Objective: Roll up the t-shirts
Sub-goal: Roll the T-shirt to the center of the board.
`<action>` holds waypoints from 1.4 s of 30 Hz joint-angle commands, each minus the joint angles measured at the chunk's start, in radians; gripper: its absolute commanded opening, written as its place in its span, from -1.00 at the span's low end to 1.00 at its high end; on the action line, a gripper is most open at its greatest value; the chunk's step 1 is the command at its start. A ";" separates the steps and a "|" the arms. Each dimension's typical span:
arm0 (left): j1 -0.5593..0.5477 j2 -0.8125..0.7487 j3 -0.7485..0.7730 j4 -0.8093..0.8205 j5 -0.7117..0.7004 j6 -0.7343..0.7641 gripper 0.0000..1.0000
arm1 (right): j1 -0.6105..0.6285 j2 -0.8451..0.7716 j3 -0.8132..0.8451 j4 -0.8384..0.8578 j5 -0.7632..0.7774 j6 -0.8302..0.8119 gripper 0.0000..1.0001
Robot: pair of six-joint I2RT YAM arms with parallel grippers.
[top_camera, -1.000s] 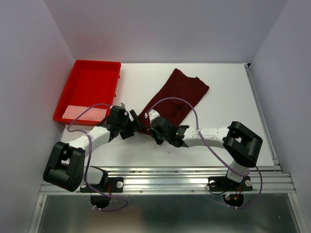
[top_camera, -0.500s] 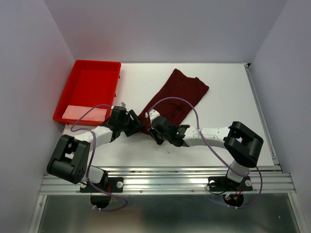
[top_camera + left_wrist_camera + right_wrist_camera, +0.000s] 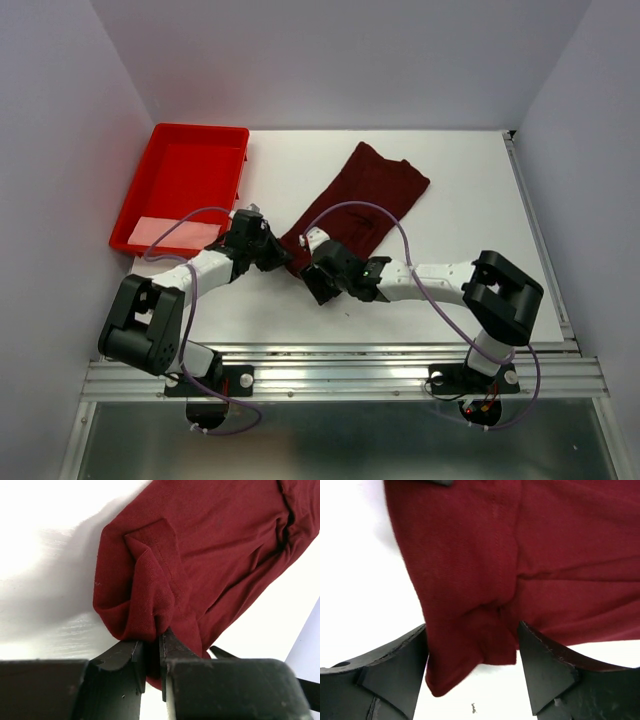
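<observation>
At the near end of the shirt (image 3: pixel 368 195), nipping a raised fold of cloth with the left gripper (image 3: pixel 152 647), with jaws drawn almost together on it. Standing wide with the right gripper (image 3: pixel 471 630) just beside, with jaws well apart astride the near corner, clasping nothing. From above, working with the left gripper (image 3: pixel 277 257) and the right gripper (image 3: pixel 313 268) close together at that same end.

Judging the handling: dealing with light, limp knit, likely sagging and creeping out of shape unless kept flat; neither fragile nor slippery on the pads. Taking hold best along the hemmed near edge, one grip toward each corner, so as to be turning the whole width over evenly. Pinching at one spot only, probably ending in a lopsided, cone-shaped roll.

Looking at plain dark maroon cloth on the shirt (image 3: pixel 215 555), with no print, a stitched hem turned up and soft wrinkles, lying folded into a long narrow band. Lying slantwise on the white table (image 3: pixel 470 200), from near the middle out toward the far right, well apart from the red tray (image 3: pixel 200 129) at the far left.
</observation>
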 commanded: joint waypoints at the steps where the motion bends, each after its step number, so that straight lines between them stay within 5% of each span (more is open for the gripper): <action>1: 0.003 -0.023 0.064 -0.088 -0.025 0.026 -1.00 | 0.018 -0.051 0.051 -0.029 0.070 -0.039 0.53; 9: 0.003 -0.003 0.090 -0.118 -0.027 0.031 -1.00 | 0.069 -0.017 0.082 -0.035 0.149 -0.068 0.63; 19: 0.001 0.005 0.095 -0.124 -0.031 0.029 -1.00 | 0.110 0.081 0.124 -0.022 0.228 -0.097 0.47; 28: 0.001 -0.004 0.093 -0.133 -0.036 0.037 -1.00 | 0.110 0.144 0.127 -0.006 0.294 -0.076 -0.09; 33: 0.003 -0.018 0.092 -0.139 -0.045 0.049 -1.00 | 0.110 0.125 0.113 0.008 0.265 -0.048 -0.77; 36: 0.001 -0.021 0.096 -0.142 -0.045 0.060 -0.77 | 0.110 0.115 0.104 0.017 0.225 -0.039 -0.98; 39: 0.001 -0.029 0.101 -0.150 -0.045 0.075 -0.36 | 0.089 0.090 0.091 0.032 0.154 -0.031 -0.99; 42: 0.003 -0.047 0.109 -0.167 -0.047 0.089 0.23 | 0.068 0.079 0.094 0.032 0.076 -0.024 -0.99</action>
